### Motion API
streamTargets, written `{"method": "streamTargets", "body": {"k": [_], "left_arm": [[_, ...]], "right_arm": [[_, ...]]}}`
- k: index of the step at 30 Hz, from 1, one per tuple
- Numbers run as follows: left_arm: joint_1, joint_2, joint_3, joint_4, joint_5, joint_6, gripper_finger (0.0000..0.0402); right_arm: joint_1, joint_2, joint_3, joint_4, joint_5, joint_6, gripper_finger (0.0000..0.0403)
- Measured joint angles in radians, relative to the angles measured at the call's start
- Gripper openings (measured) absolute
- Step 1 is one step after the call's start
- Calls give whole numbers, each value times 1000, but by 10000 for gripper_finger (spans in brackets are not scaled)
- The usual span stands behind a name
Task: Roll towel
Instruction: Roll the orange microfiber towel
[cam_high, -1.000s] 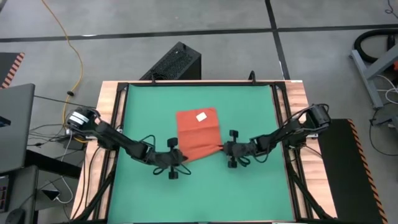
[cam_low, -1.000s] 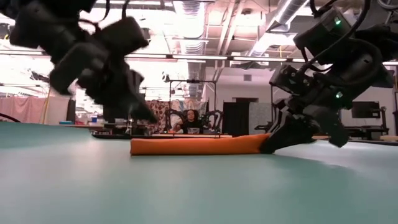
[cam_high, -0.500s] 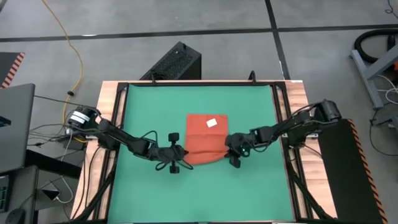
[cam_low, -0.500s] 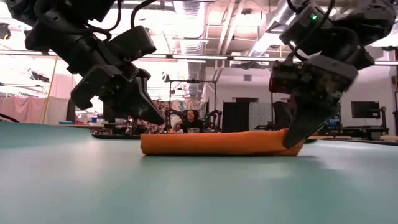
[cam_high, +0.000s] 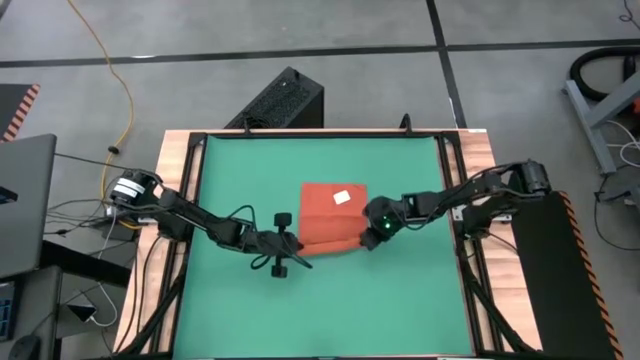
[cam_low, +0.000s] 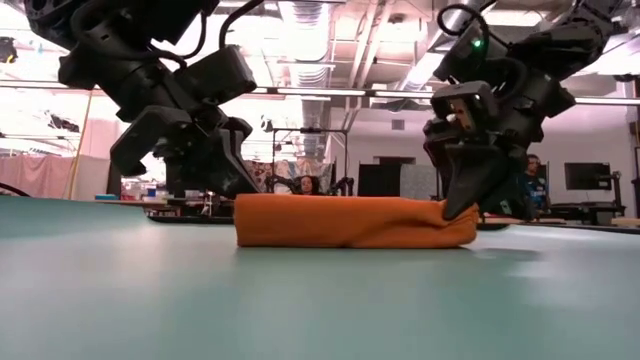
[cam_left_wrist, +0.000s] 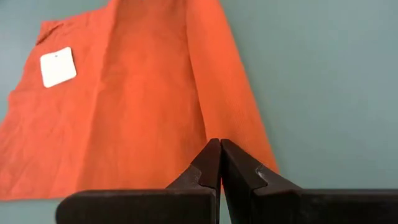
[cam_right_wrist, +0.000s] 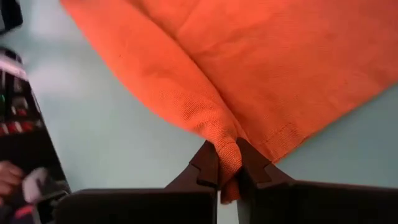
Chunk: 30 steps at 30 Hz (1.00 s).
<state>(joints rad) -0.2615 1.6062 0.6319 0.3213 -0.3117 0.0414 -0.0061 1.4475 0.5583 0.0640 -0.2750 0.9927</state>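
Observation:
The orange-red towel (cam_high: 330, 215) lies on the green mat (cam_high: 230, 180) near the table's middle, its white tag (cam_high: 341, 197) facing up. Its near edge is turned over into a thick roll (cam_low: 350, 222). My right gripper (cam_high: 368, 238) is shut on the roll's right end. My left gripper (cam_high: 298, 251) is shut at the roll's left end, with its tips (cam_left_wrist: 220, 146) over the seam between the rolled strip and the flat cloth. My left gripper has nothing between its shut fingers; whether its tips touch the towel, I cannot tell. My right gripper pinches the right end of the rolled near edge (cam_right_wrist: 225, 140) between its two fingers, a bunched fold of several layers. The fingers slant down from the table's right. That end is raised slightly (cam_low: 452, 212), and the rest of the towel lies on the mat.
Green mat lies bare all round the towel, framed by black rails on a wooden table. A black box (cam_high: 282, 100) sits on the floor beyond the far edge. People (cam_low: 303, 186) show in the room behind.
My right gripper has risen and rolled its wrist, keeping hold of the towel's near right corner. The near edge has turned over into a thicker roll, and the towel has slid toward the table's right. My left gripper stayed roughly in place.

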Motion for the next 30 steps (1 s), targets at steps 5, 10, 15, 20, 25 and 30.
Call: {"method": "streamTargets", "body": {"k": [5, 10, 15, 20, 25, 30], "left_arm": [[-10, -4, 0, -7, -9, 8, 0], [-27, -4, 0, -9, -27, 3, 0], [-57, -35, 0, -65, -126, 0, 0], [-73, -113, 0, -74, -151, 4, 0], [-75, -98, 2, 60, -24, 99, 0], [-61, 2, 1, 142, -30, 169, 0]], "right_arm": [[-56, 0, 0, -25, -64, 105, 31], [-105, 0, 1, -29, -120, 186, 31], [-156, -1, 1, -41, -197, 231, 31], [-189, -1, 2, -67, -222, 235, 31], [-194, -1, 2, -65, -239, 239, 31], [-193, -2, 2, -59, -242, 244, 31]]}}
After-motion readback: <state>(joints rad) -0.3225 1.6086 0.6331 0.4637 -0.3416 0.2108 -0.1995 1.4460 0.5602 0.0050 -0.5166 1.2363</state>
